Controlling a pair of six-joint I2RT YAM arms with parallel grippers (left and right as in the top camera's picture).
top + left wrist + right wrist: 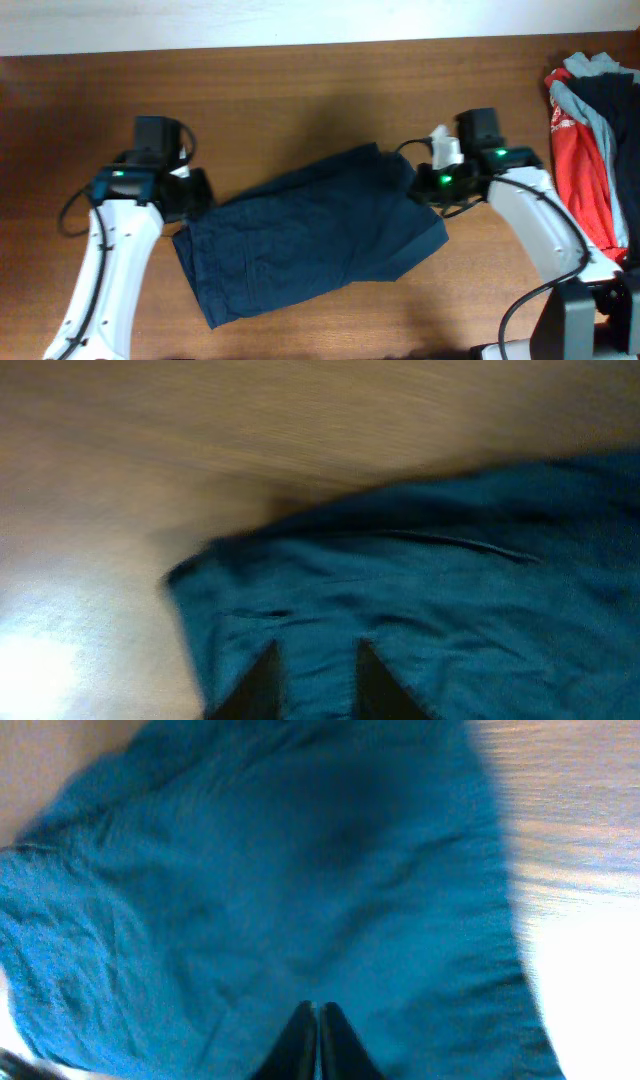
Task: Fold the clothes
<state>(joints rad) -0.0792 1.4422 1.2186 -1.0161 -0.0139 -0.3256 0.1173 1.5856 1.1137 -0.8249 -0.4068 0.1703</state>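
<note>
At the far right edge of the tabletop (300, 100) lies a heap of other clothing: a red garment (580, 165) with white print, a grey-blue garment (592, 95) over it and something dark beside them. The heap is well apart from the navy shorts (310, 235). Nothing lies on or across the shorts. The white right arm (540, 225) stands between them and the heap, and the white left arm (110, 270) comes up along the other side.

The tabletop is brown wood with a visible grain, and a pale strip (300, 20) runs along its far edge.

The shorts lie flat in the middle of the tabletop, turned at a slant. They are plain, dark and lightly creased, with a seam line showing.

The left gripper (315, 685) is at their left end. Its jaws stand a little apart, with cloth showing in the gap, and whether they pinch it I cannot tell. The right gripper (318, 1040) is at the upper right corner of the shorts. Its jaws are clenched tip to tip over the cloth, and whether any fabric is caught between them I cannot tell.
</note>
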